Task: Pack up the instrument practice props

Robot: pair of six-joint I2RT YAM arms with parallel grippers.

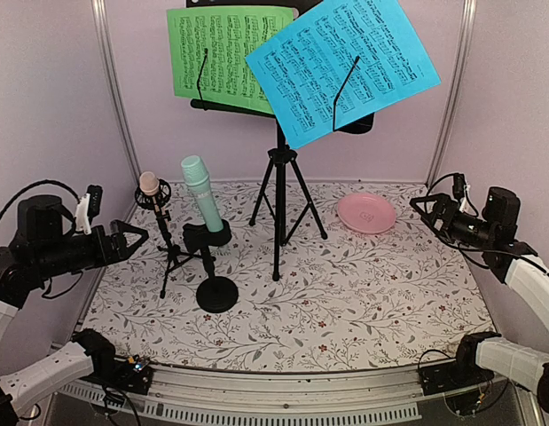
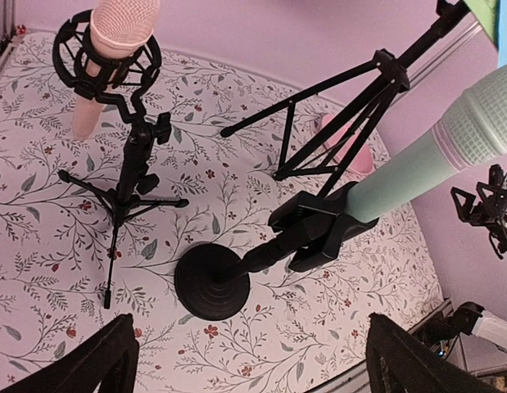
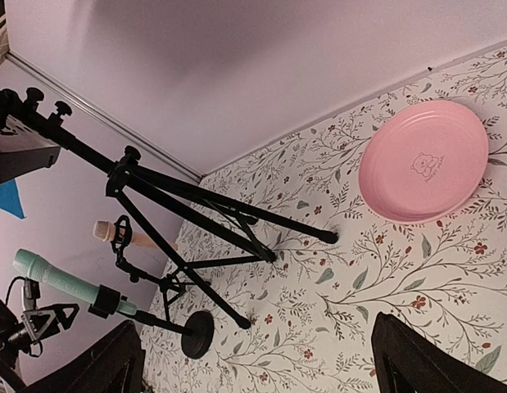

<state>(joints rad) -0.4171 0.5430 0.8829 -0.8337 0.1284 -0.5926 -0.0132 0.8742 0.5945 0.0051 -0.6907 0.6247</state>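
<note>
A green sheet-music page [image 1: 223,53] and a tilted blue page [image 1: 341,67] rest on the black music desk [image 1: 256,107], which stands on a tripod [image 1: 279,200]. A mint-green microphone [image 1: 201,192] sits clamped in a round-based support [image 1: 215,293]. A pale-pink microphone [image 1: 150,185] sits in a small tripod support [image 1: 170,253]. My left gripper [image 1: 137,236] is open and empty at the left, beside the pink microphone. My right gripper [image 1: 420,206] is open and empty at the right. Both microphones show in the left wrist view: mint [image 2: 450,147], pink [image 2: 110,49].
A round pink dish [image 1: 366,213] lies on the floral mat [image 1: 345,302] at the back right, also in the right wrist view [image 3: 423,160]. Pale walls with metal corner posts [image 1: 114,89] enclose the mat on three sides.
</note>
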